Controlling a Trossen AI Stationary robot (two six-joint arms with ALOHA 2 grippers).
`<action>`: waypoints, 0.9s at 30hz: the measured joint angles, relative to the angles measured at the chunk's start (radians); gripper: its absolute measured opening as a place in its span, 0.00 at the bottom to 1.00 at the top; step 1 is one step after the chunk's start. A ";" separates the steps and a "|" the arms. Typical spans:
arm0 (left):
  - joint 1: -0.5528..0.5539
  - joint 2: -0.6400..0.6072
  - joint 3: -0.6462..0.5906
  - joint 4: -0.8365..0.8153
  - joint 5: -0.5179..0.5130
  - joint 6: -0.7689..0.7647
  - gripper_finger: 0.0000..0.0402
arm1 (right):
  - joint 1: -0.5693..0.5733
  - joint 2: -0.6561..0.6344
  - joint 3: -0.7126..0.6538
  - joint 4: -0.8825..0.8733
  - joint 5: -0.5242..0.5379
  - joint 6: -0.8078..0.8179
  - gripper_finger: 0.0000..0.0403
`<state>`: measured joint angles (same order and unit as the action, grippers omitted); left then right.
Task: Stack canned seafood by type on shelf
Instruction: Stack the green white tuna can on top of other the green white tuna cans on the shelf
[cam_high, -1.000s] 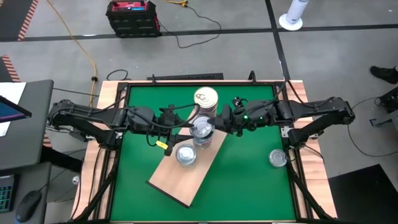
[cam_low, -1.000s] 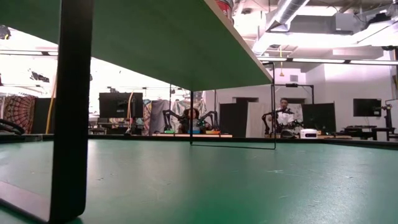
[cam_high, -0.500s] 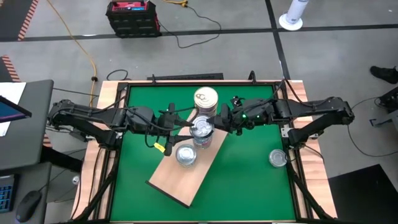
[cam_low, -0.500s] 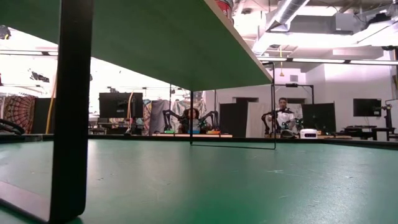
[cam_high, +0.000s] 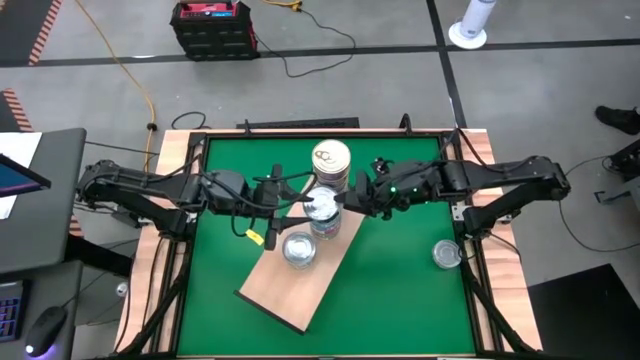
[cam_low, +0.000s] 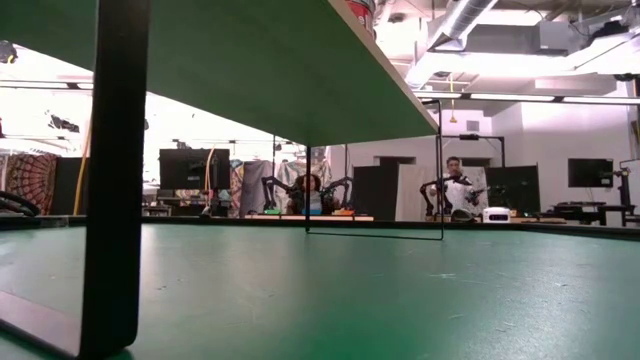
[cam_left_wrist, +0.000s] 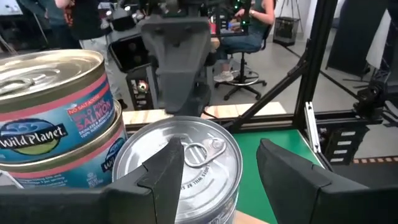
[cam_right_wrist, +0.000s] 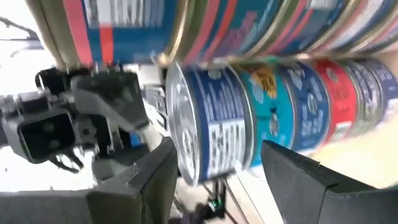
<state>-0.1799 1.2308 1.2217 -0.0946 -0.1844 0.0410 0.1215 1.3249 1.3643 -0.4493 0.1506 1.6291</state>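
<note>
Left to right: the left claw (cam_high: 292, 205), at nine o'clock of the silver-topped stack (cam_high: 324, 210) on the shelf (cam_high: 300, 268), brackets its top tin (cam_left_wrist: 186, 163), fingers (cam_left_wrist: 163, 168) either side; whether they press it I cannot tell. A short stack (cam_high: 299, 249) stands at seven o'clock, the tall gold-lidded stack (cam_high: 331, 160) at twelve. The right claw (cam_high: 352, 202) flanks the same top tin (cam_right_wrist: 211, 124) from three o'clock; contact equally unclear. One tin (cam_high: 446, 254) waits on the desk (cam_high: 400, 290). Risk: opposing pushes could topple this column.
</note>
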 joint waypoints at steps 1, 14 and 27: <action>0.000 0.000 0.000 -0.002 0.000 -0.004 0.48 | 0.000 -0.005 0.000 -0.005 -0.013 -0.005 0.63; 0.000 -0.119 0.000 -0.081 0.089 -0.108 0.48 | -0.025 -0.119 0.002 -0.456 -0.327 -0.504 0.63; -0.004 -0.165 -0.174 -0.115 0.157 -0.188 0.48 | 0.088 0.109 -0.114 -1.067 -0.294 -0.908 0.63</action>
<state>-0.1840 1.0655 1.0474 -0.2094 -0.0277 -0.1472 0.2094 1.4342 1.2500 -1.5162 -0.1438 0.7208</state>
